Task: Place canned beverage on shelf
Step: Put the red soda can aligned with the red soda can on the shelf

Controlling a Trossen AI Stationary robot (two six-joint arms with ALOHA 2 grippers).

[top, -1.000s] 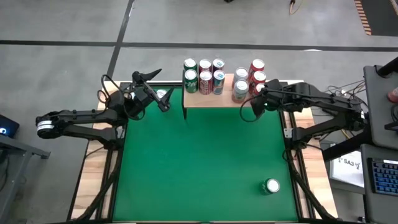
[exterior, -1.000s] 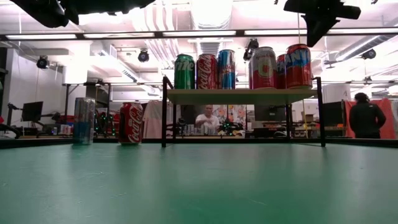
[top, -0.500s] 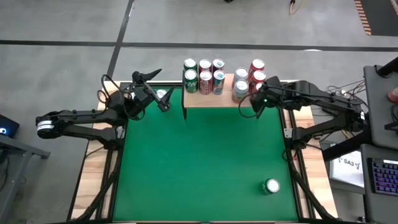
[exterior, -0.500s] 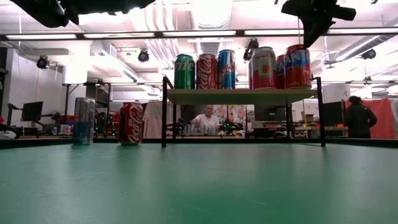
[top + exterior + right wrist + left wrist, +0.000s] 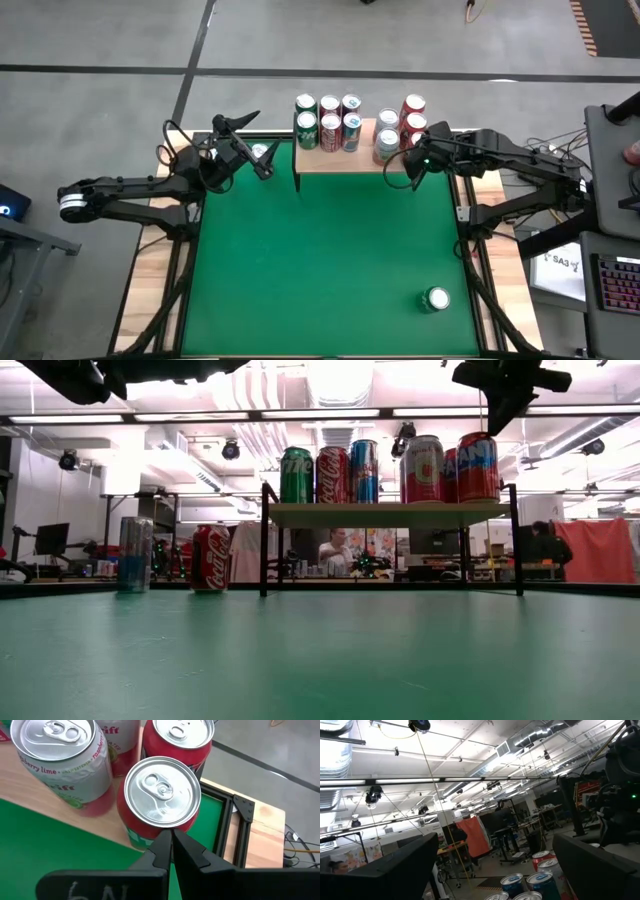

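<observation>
Hovering at the shelf's (image 5: 345,158) right end, the right gripper (image 5: 409,181) is pinched empty beside a red can (image 5: 161,795); the left gripper (image 5: 258,155) gapes wide near the surface's (image 5: 320,260) far-left corner.

I see grey concrete floor (image 5: 110,40) past the table, fluorescent ceiling strips (image 5: 320,413), white ducts (image 5: 340,380), an orange-red partition (image 5: 598,550), desks with monitors (image 5: 52,538) behind.

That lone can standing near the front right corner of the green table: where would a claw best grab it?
Probably around its round side wall, partway up, coming down from above or in level from the side. The can stands upright, lid facing up, with bare green table all around it, so claw fingers could fit on either side.
</observation>
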